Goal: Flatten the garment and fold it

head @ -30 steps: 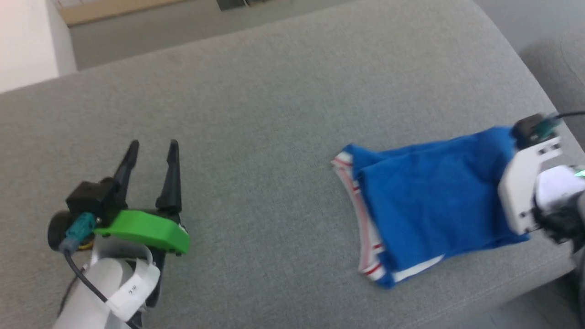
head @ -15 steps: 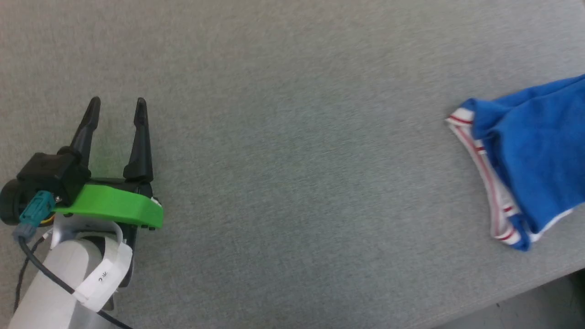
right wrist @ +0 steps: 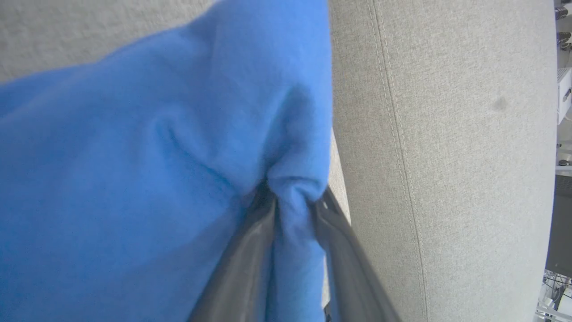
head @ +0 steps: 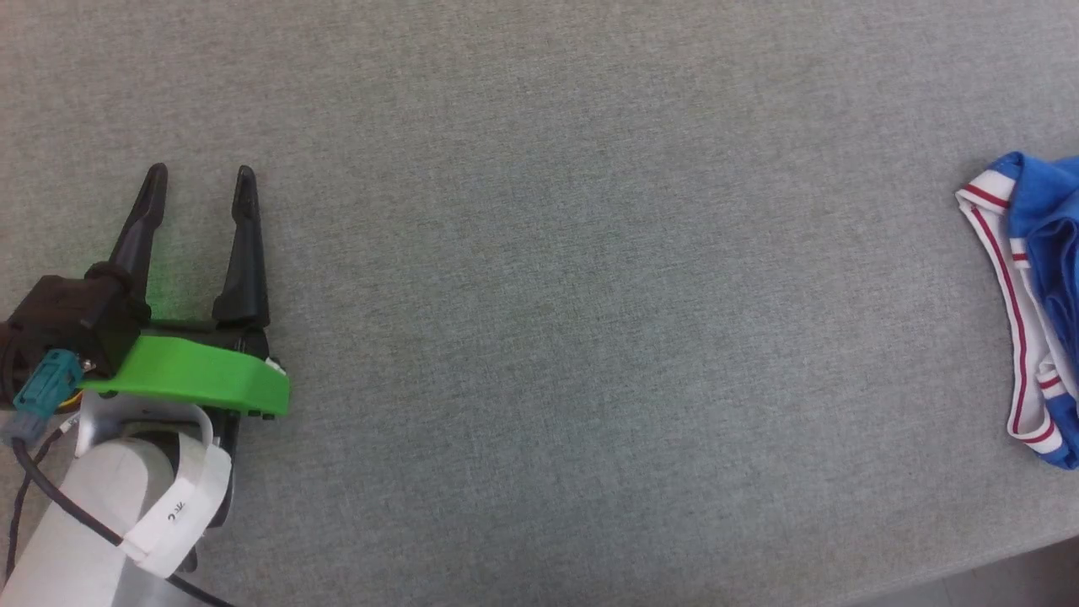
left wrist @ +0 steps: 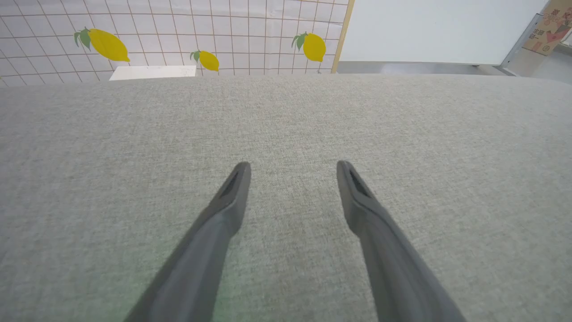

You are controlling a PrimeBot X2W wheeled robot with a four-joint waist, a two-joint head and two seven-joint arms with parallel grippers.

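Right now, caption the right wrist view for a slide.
A fold of the blue garment between the right gripper's opening fingers, over a grey cushion.

This looks like a room in a home. The main thing is a big grey cloth couch (left wrist: 286, 116) with a sewn seam (right wrist: 397, 134). A blue shirt (head: 1060, 261) lies on the couch. Behind the couch is a white panel with grid lines and yellow lemons (left wrist: 108, 44) on it, and a cardboard box (left wrist: 547, 24).
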